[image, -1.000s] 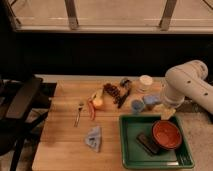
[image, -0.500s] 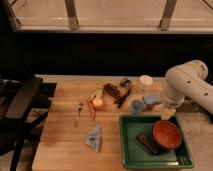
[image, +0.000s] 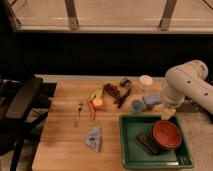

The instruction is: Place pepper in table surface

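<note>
The pepper [image: 91, 109] is slim, red-orange and slightly curved. It lies on the light-brown wooden table surface [image: 62, 147], left of centre, right beside a round yellow-red fruit [image: 98, 102]. My white arm comes in from the right. Its gripper [image: 167, 113] hangs at the right side of the table, high above the far edge of the green tray [image: 129, 152]. It is well to the right of the pepper and apart from it.
The green tray holds a red bowl [image: 166, 134] and a dark flat object [image: 147, 143]. A blue cloth [image: 93, 137], a utensil [image: 78, 114], a brown cluster [image: 113, 91], a blue cup, another blue object and a white cup [image: 145, 81] lie on the table. A black chair [image: 20, 102] stands at the left.
</note>
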### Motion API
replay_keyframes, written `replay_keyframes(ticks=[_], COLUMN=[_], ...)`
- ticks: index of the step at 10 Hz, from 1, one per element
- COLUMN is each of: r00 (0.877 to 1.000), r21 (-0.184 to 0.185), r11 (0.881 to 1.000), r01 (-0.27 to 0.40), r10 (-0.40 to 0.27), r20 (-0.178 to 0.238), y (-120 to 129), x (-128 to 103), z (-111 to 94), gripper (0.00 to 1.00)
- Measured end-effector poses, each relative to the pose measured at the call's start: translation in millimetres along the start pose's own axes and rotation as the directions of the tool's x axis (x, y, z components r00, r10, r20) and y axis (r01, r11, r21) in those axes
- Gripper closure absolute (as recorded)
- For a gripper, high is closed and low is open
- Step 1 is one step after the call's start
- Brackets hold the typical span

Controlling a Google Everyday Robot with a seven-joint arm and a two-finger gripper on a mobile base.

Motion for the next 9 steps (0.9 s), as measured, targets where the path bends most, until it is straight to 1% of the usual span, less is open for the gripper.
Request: replay_keyframes(ticks=[7,8,9], r00=[1.0,1.0,0.998], r21=[0.0,0.001,0.006], r11=[1.0,1.0,0.998], r01=[-0.002,-0.026,-0.058], r10=[0.002,0.026,0.058], r20=[0.0,-0.009,-0.013], y=[-0.3,-2.2,-8.0], x=[-0.2,-0.2,-5.0], z=[-0.1,-1.2,-1.7], gripper=[0.35,0.35,0.35])
